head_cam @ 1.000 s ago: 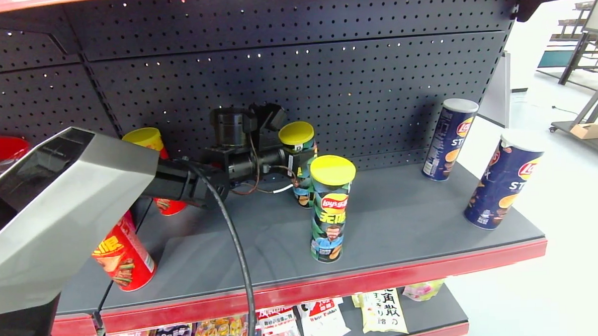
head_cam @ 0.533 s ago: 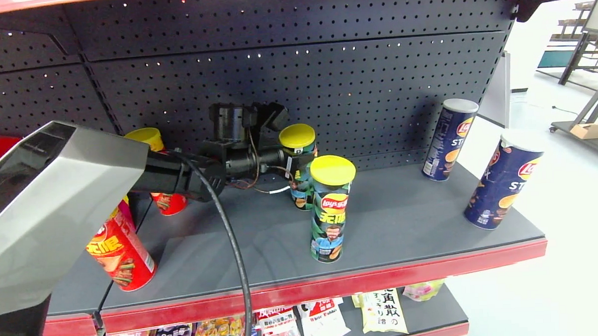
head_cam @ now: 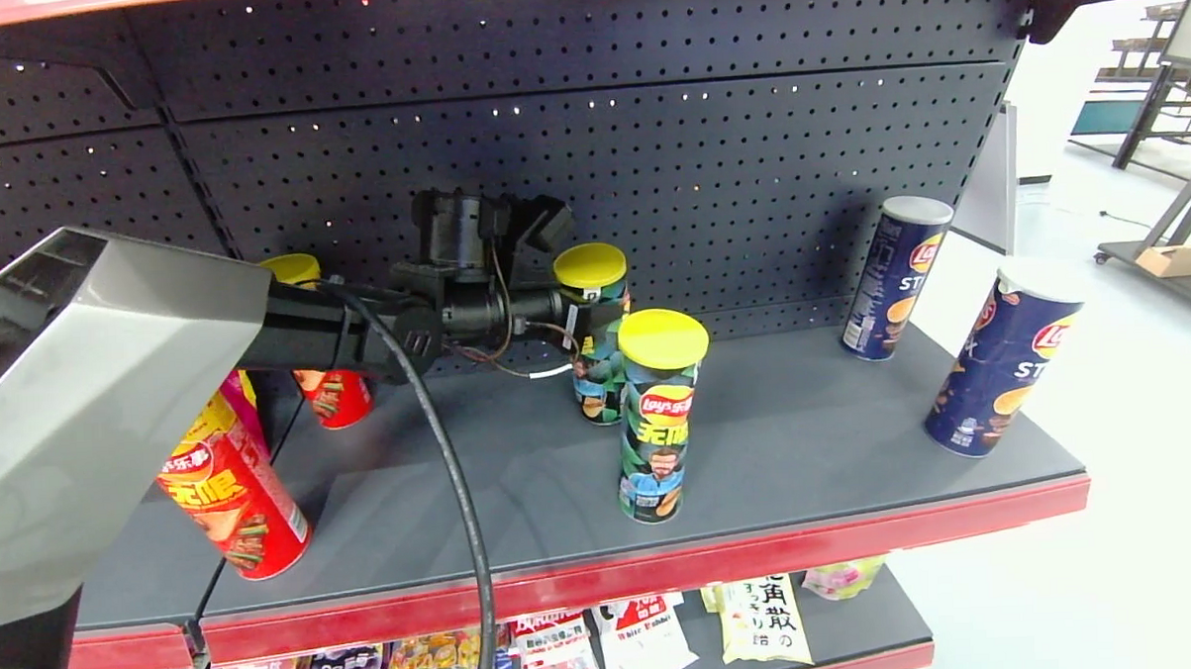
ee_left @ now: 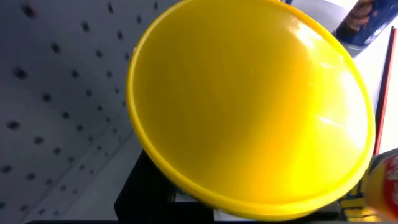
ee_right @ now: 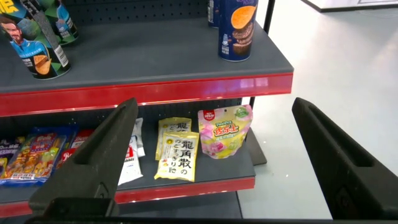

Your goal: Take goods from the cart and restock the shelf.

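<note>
Green chip can (head_cam: 590, 267) clamped in left gripper (head_cam: 584, 333), shelf (head_cam: 807, 436) rear

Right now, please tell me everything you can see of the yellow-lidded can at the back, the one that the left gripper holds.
The rear can is a tall round tube, cardboard by its look, with a green and dark printed wrap and a bright yellow lid, which is on. It is upright near the pegboard, on the grey shelf or just above it; I cannot tell which. The left gripper clasps it just under the lid. A like front can hides part of its side.
</note>
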Available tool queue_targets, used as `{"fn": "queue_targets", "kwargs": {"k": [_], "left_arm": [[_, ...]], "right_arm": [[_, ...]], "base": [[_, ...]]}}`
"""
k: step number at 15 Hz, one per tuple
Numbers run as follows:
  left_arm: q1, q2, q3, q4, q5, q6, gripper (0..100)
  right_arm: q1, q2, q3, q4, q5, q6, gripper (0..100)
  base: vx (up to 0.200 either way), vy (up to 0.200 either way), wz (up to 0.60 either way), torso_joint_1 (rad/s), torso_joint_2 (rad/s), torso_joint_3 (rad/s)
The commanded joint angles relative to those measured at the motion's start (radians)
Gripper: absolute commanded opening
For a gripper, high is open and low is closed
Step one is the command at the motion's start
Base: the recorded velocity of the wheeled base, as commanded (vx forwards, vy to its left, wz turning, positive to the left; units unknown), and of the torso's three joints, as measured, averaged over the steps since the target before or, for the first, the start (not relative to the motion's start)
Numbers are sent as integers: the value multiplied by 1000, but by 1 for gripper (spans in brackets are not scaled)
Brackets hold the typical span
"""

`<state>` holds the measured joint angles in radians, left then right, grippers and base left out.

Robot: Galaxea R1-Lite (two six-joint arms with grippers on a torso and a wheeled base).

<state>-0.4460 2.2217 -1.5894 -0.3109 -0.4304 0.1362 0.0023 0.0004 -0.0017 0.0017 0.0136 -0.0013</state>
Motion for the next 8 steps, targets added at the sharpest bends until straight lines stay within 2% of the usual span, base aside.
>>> {"fn": "queue_targets", "kwargs": {"k": [1,8], "left_arm": [[3,-2,-1,-1,-2,0,0],[1,38,-4,-1,-8,20,0]], "right_arm": [[1,0,0,0,0,0,100],[-1,0,0,0,0,0,100]], "base": [[0,0,0,0,0,0],[0,0,0,0,0,0]]}}
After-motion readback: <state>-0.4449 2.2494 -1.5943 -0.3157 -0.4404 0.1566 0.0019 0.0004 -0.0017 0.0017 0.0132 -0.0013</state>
